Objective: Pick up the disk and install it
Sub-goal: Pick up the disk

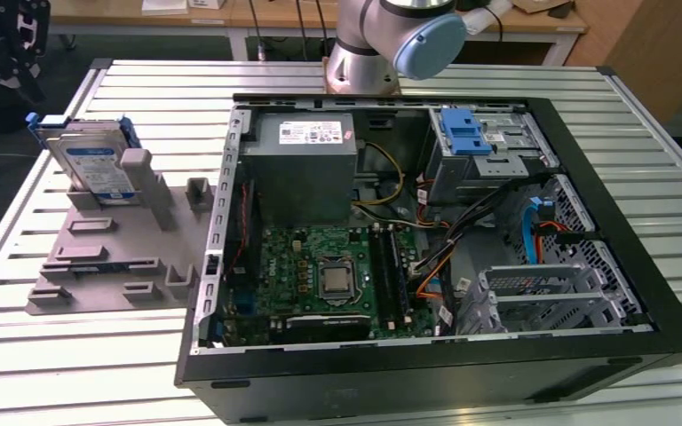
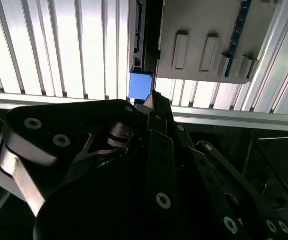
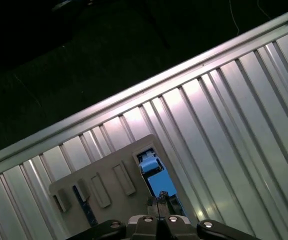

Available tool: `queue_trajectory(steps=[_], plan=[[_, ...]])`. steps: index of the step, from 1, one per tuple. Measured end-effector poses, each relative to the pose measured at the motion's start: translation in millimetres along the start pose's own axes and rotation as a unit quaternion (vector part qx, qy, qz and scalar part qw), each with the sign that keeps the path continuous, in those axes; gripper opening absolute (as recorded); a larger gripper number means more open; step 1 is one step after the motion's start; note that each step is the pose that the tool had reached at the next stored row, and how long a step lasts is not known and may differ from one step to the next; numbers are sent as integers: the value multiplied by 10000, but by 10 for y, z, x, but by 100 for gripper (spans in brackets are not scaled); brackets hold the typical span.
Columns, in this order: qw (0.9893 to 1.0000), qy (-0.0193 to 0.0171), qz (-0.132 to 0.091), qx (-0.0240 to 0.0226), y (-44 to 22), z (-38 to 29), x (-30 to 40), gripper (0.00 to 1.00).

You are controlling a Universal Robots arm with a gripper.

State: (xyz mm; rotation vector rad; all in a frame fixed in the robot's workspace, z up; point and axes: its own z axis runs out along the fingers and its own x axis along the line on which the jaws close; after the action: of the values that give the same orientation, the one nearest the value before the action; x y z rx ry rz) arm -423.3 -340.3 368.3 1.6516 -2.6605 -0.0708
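At the exterior view's left, on the slatted table (image 1: 104, 355):
- Grey holder (image 1: 110, 257).
- Disk (image 1: 90, 164), standing on edge in the holder's far end and framed in blue. It is not in the case.

Exterior view, further items:
- Open case (image 1: 625, 231) to the right, beside the holder.
- Power supply (image 1: 303, 164) at the far end inside the case.
- Drive cage (image 1: 483, 142) with a blue latch, right of the power supply.
- Motherboard (image 1: 323, 271), nearer than the power supply.
- Arm base (image 1: 359, 62), beyond the case.
- Gripper (image 1: 15, 75), a dark shape over the table's far left corner, above and beyond the disk.

Wrist views, close up:
- Second wrist view: gripper (image 2: 154, 97) with its tip just beside the blue corner of the disk (image 2: 140, 86), which is seen edge-on. I cannot tell whether they touch. Holder (image 2: 204, 50) alongside, on table slats (image 2: 59, 50).
- First wrist view: disk (image 3: 156, 177) in the end slot of the holder (image 3: 104, 180). Gripper (image 3: 159, 204) next to it, and the table (image 3: 224, 115) running to its edge.

Obstruction: in the second wrist view the gripper's black links hide much of the table.

Jaws: drawn together with the tips meeting, nothing held.
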Motion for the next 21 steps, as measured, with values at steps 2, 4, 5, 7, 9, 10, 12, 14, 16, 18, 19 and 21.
queue_trajectory(steps=[2, 4, 5, 7, 9, 10, 12, 14, 16, 18, 19, 21], plan=[[9999, 7, -157, -2, 0, 4, 0, 11], [9995, 15, -326, -5, 0, 8, 0, 11], [9991, 19, -414, -7, 0, 10, 0, 11], [9982, 26, -591, -10, -1, 14, 0, 11], [9971, 34, -765, -12, -1, 19, 0, 11], [9963, 38, -854, -14, -1, 22, 0, 11], [9946, 45, -1036, -17, -1, 29, 0, 11], [9931, 52, -1173, -20, -1, 32, 0, 11], [9929, 52, -1187, -19, -1, 33, 1, 11], [9929, 52, -1188, -19, -1, 34, 1, 11], [9929, 52, -1188, -19, -1, 34, 1, 11], [9929, 53, -1190, -16, -1, 34, 1, 11]])
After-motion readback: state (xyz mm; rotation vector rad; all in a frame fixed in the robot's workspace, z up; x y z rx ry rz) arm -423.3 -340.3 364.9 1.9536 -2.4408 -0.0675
